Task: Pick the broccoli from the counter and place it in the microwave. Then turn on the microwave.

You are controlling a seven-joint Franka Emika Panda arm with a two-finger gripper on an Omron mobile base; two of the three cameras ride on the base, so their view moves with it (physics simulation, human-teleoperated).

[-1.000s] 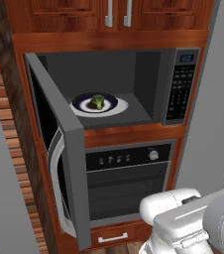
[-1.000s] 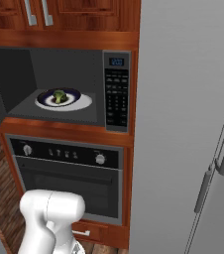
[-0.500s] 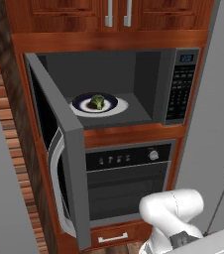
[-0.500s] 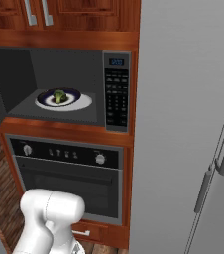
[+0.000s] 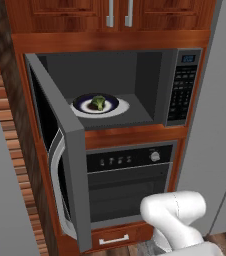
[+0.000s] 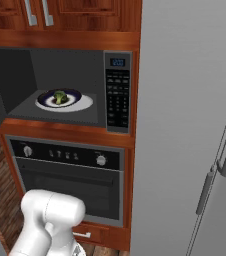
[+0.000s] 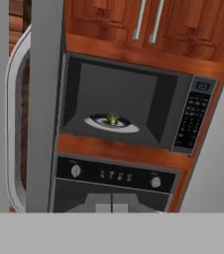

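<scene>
We see the microwave (image 5: 135, 85) standing open, its grey floor (image 6: 80, 114) carrying a white turntable disc (image 5: 116, 107). On that disc sits a dark-rimmed plate (image 5: 109, 102), and the broccoli (image 5: 98, 102) rests upright at its centre. From the hand view, the plate (image 7: 104, 118) lies ahead, above the end effector (image 7: 111, 207).

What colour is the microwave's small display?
Blue display, clearest in the right base view.

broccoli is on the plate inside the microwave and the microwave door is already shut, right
Not quite. The broccoli does sit on the plate inside the microwave, but the microwave door is not shut: it stands swung wide open to the left, as the left base view shows.
</scene>
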